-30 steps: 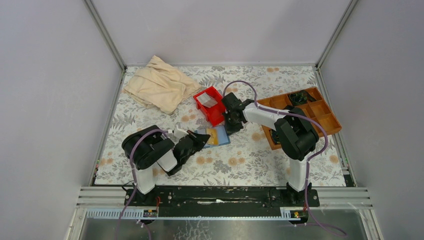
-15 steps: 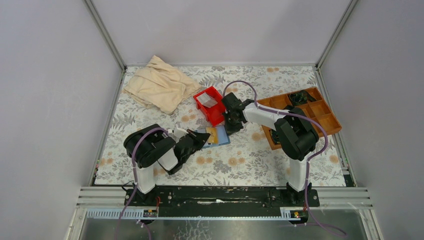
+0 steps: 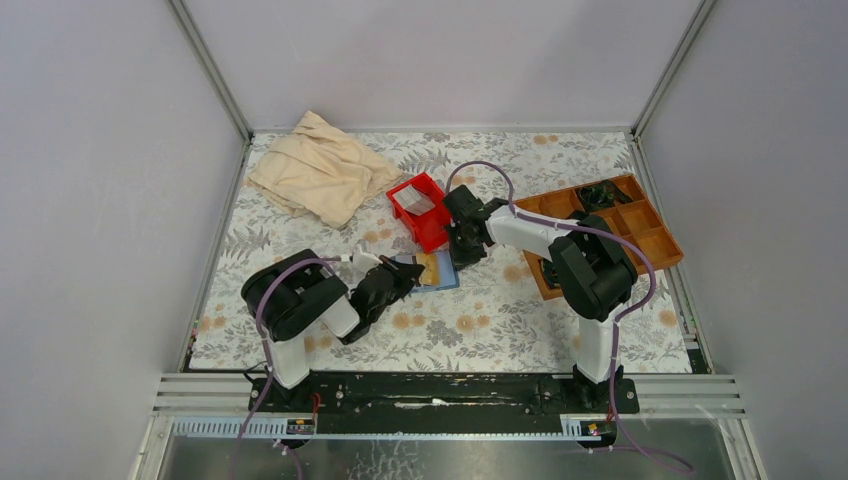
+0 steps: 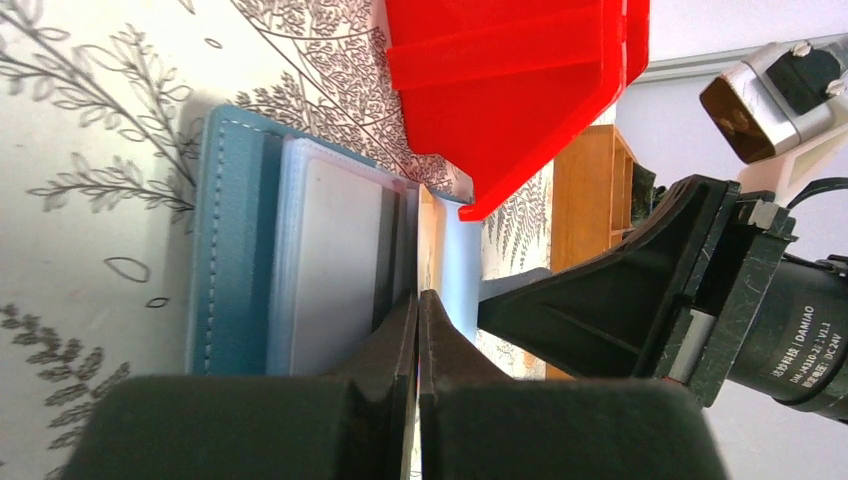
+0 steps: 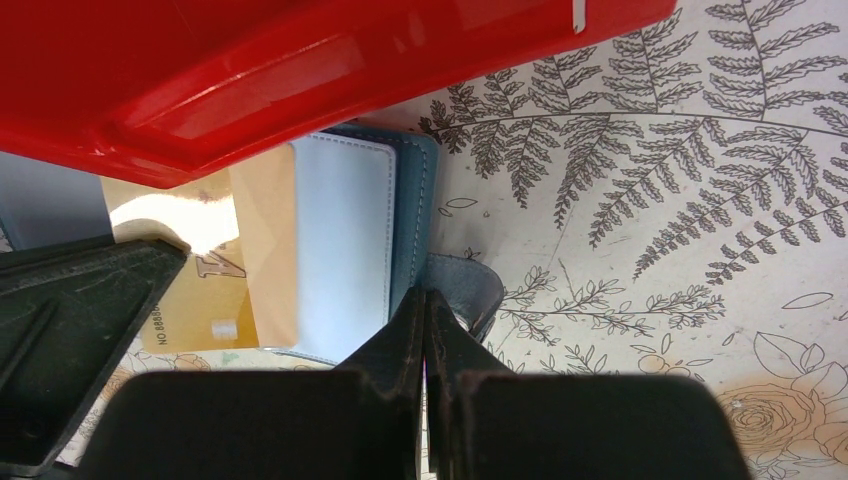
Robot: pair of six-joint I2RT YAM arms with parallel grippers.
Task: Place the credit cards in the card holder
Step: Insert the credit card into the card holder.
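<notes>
The teal-blue card holder (image 3: 440,272) lies open on the floral cloth in front of the red bin. In the left wrist view its teal cover (image 4: 228,250) holds a whitish-grey card (image 4: 335,265) in a pale slot. In the right wrist view a gold card (image 5: 215,275) sticks out of the other pale slot (image 5: 340,250). My left gripper (image 3: 408,272) is shut, tips at the holder's middle fold (image 4: 418,297). My right gripper (image 3: 462,258) is shut, tips at the holder's edge beside its strap tab (image 5: 426,293). Another silver card (image 3: 415,203) lies in the red bin.
The red plastic bin (image 3: 432,228) stands just behind the holder, its wall looming over both wrist views (image 5: 300,60). A brown wooden compartment tray (image 3: 655,240) is at the right. A beige cloth (image 3: 320,170) lies at the back left.
My left gripper has shifted slightly forward onto the holder. The right arm and the holder have not visibly moved.
</notes>
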